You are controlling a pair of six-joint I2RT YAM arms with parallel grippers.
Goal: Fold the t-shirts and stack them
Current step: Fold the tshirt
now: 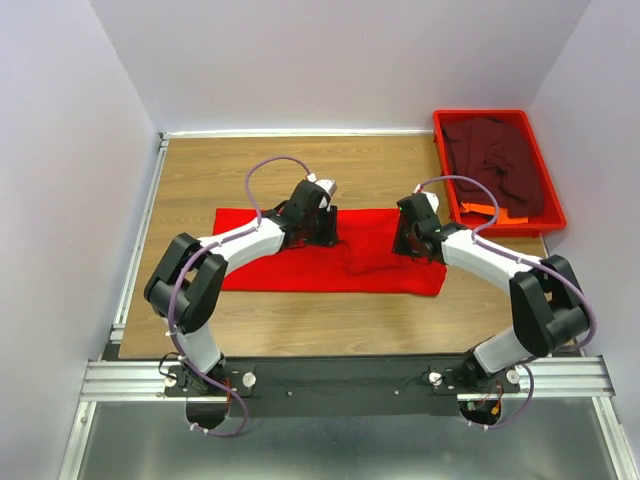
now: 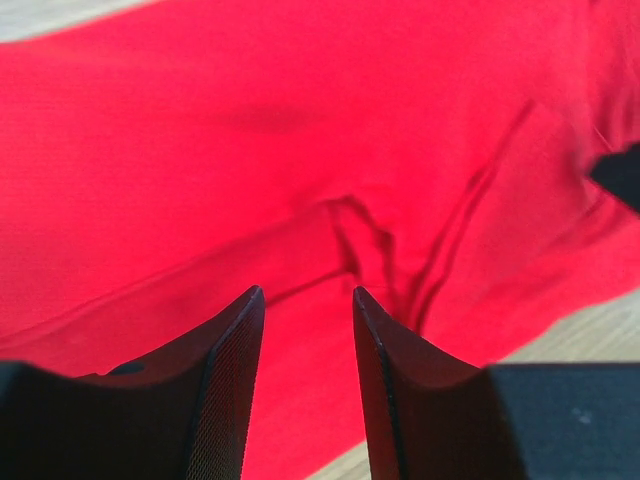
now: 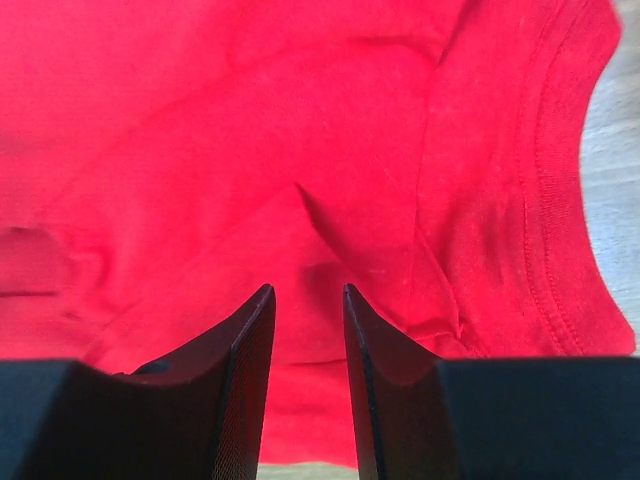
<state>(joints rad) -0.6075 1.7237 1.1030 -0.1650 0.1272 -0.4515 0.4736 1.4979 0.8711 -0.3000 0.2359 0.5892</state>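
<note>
The bright red t-shirt lies spread on the wooden counter. The left claw and right claw hang over it, released, jaws parted. The maroon t-shirt sits in the red tray.

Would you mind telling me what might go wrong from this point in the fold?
The left gripper hangs open over loose creases in the red t-shirt; closing there may pinch only one layer and drag the fold askew. The right gripper, also open, sits near the collar, which could bunch up if pulled.
</note>
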